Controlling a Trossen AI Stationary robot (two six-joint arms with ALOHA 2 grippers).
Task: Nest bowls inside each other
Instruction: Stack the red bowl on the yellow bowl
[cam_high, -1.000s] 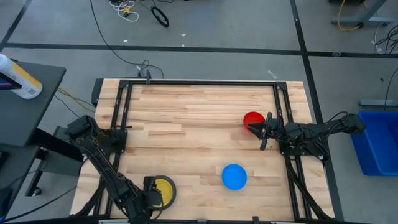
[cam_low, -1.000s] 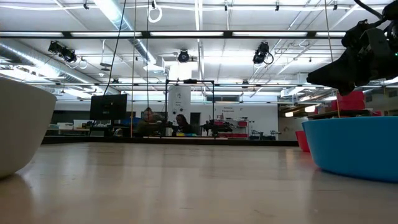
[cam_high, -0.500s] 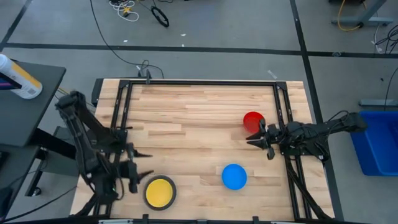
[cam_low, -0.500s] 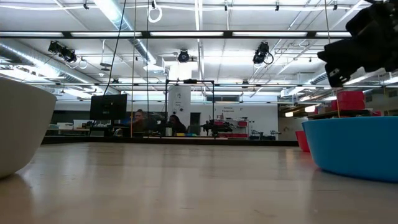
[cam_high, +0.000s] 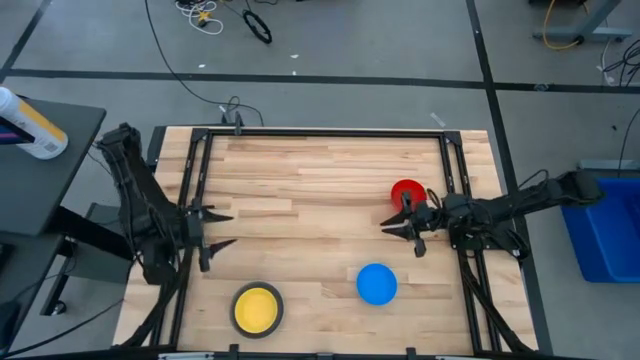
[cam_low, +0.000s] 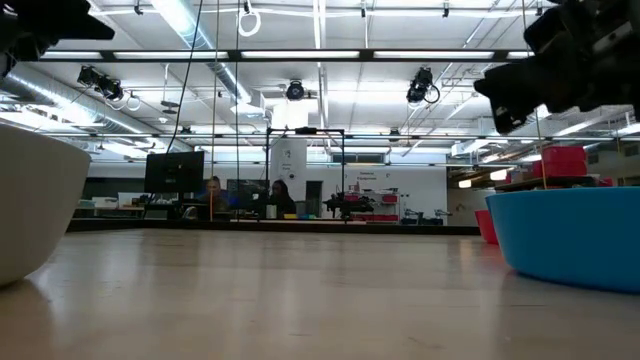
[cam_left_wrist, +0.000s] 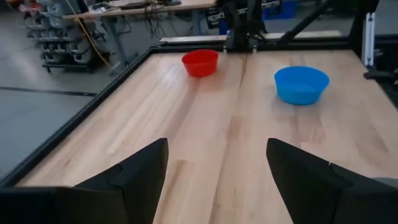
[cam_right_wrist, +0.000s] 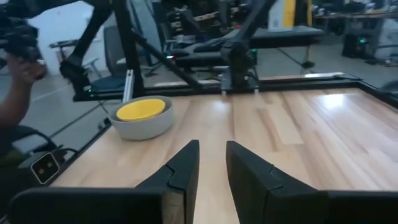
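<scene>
A yellow bowl (cam_high: 257, 310) sits nested in a grey bowl (cam_high: 236, 298) near the table's front edge, left of centre; both also show in the right wrist view, the yellow bowl (cam_right_wrist: 140, 109) in the grey bowl (cam_right_wrist: 142, 127). A light blue bowl (cam_high: 377, 283) stands alone on the wood at the front right. A red bowl (cam_high: 405, 190) stands farther back on the right. My left gripper (cam_high: 228, 229) hovers wide open at the left edge, pointing across the table. My right gripper (cam_high: 392, 226) hovers just in front of the red bowl, a narrow gap between its fingers (cam_right_wrist: 212, 149), nothing in it.
A black metal frame (cam_high: 320, 132) runs round the wooden table top. A person's hand (cam_right_wrist: 22, 65) shows beyond the table's front edge, and people sit far off in the room (cam_low: 245, 195). Bare wood lies between the bowls in the table's middle.
My left gripper has risen from the yellow and grey bowls at the front edge, swung toward the far and left side, and tipped from pointing down to nearly level. My right gripper has drawn off the red bowl toward the near side and turned. The bowls have stayed put.
</scene>
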